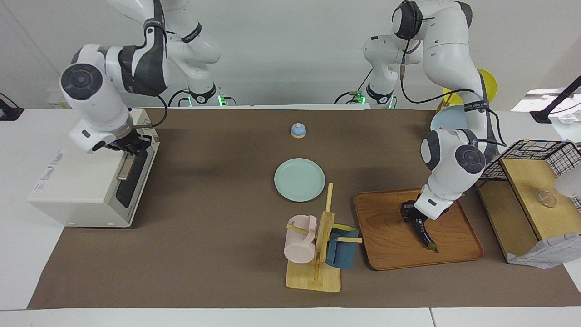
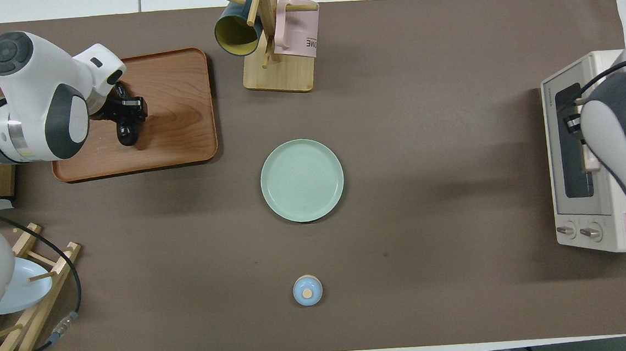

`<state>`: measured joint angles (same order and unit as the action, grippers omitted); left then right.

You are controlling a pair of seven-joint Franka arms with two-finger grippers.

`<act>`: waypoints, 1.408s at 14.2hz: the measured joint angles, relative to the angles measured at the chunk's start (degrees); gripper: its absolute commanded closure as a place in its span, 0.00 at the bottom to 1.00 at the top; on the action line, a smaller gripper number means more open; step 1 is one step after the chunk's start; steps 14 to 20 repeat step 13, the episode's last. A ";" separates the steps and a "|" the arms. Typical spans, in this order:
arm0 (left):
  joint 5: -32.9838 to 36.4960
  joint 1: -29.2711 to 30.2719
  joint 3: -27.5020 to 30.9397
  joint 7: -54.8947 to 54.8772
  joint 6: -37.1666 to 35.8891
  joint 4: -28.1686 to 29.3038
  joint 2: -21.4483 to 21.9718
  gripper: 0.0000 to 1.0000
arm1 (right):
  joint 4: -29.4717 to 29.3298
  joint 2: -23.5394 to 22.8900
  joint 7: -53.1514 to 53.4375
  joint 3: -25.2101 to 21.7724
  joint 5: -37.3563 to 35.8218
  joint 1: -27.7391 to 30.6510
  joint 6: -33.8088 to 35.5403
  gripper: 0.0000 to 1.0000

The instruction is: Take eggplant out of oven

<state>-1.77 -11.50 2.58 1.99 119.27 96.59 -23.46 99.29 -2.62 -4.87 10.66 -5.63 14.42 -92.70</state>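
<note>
So near the robots at the upper left of the facing view, the right gripper (image 1: 129,147) sits at the handle of the oven (image 1: 86,181), door looks shut, and I can't tell how its jaws stand. Farther out, lower right, the left gripper (image 1: 420,225) is down on the wooden tray (image 1: 386,240), letting go of the eggplant (image 1: 426,238), whose stem tip pokes out past the fingertips. Looks like the set-down step to me, so next it should just lift clear

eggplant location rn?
The eggplant is over the wooden tray at the left arm's end of the table, at the left hand, well away from the oven.
</note>
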 measured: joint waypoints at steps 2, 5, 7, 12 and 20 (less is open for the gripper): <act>0.00 1.57 0.18 -0.11 -9.66 -0.68 7.41 0.00 | -4.54 2.81 0.03 -0.44 2.75 -0.02 1.91 0.00; 0.00 3.02 0.38 -0.40 -22.99 -0.71 19.41 0.00 | -13.39 5.15 -0.03 -4.02 3.78 0.05 10.06 0.00; 1.02 3.36 0.77 -0.60 -29.39 -0.61 25.40 0.00 | -17.80 5.07 -0.11 -5.22 3.78 0.08 12.57 0.00; 4.00 3.57 0.88 -4.44 -35.39 -3.28 28.73 0.00 | -14.70 4.20 -0.11 -5.79 3.79 -2.45 13.02 0.00; 4.01 3.57 0.88 -4.62 -35.39 -3.32 28.42 0.00 | -14.26 4.34 -0.11 -7.61 3.79 -4.68 13.08 0.00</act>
